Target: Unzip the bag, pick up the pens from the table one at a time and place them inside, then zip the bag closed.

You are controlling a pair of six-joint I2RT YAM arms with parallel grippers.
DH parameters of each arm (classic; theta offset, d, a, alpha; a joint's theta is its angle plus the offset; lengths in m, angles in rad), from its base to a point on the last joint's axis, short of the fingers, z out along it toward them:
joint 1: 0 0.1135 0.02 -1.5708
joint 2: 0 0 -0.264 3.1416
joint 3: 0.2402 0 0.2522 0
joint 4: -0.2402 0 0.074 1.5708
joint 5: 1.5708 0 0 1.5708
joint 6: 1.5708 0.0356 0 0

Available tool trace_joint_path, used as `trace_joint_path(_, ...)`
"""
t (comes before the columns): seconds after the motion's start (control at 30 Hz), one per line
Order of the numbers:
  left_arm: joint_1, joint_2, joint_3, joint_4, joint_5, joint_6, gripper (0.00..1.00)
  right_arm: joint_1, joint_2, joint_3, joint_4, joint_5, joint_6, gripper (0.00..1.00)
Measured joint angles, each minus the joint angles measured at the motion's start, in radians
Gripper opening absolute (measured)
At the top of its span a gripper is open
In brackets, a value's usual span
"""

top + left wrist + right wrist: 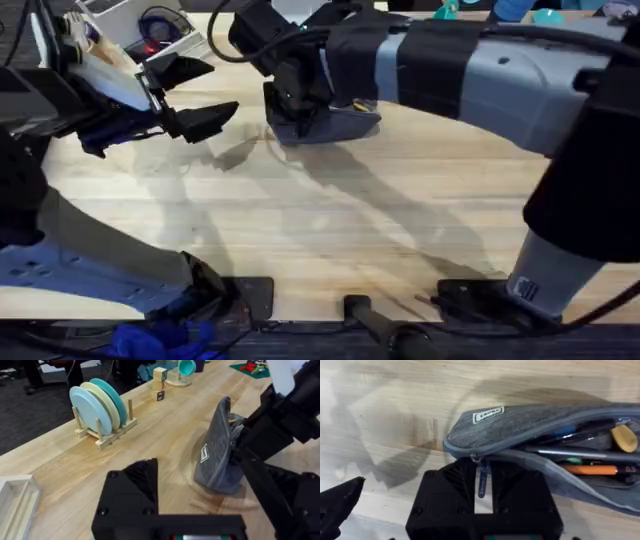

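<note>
Here the bag point(530, 425) is seen lying on the tabletop point(330, 220) at about twelve o'clock, near the far edge, with its zip open along most of its length and the pens point(592, 469) already inside, an orange one among them. The right end effector point(482, 480) is set at the zip's end, its fingers still closing on the blue zip pull point(482, 481). The left end effector point(185, 100) is held at ten o'clock, just beside the bag, fingers apart and empty. The bag is judged soft, light and prone to slide, so its closed end should be pinned while the pull is drawn.
</note>
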Motion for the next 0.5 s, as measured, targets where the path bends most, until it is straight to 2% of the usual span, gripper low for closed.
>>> trace_joint_path(0.1,0.000,0.000,0.000,0.000,0.000,0.000,0.993,0.000,0.000,0.000,0.000,0.000,0.000,0.168)
trace_joint_path(0.23,0.000,0.000,0.000,0.000,0.000,0.000,0.993,0.000,0.000,0.000,0.001,0.000,0.000,0.040)
trace_joint_path(0.5,0.000,0.000,0.000,0.000,0.000,0.000,0.993,0.000,0.000,0.000,0.001,0.000,-0.003,0.033)
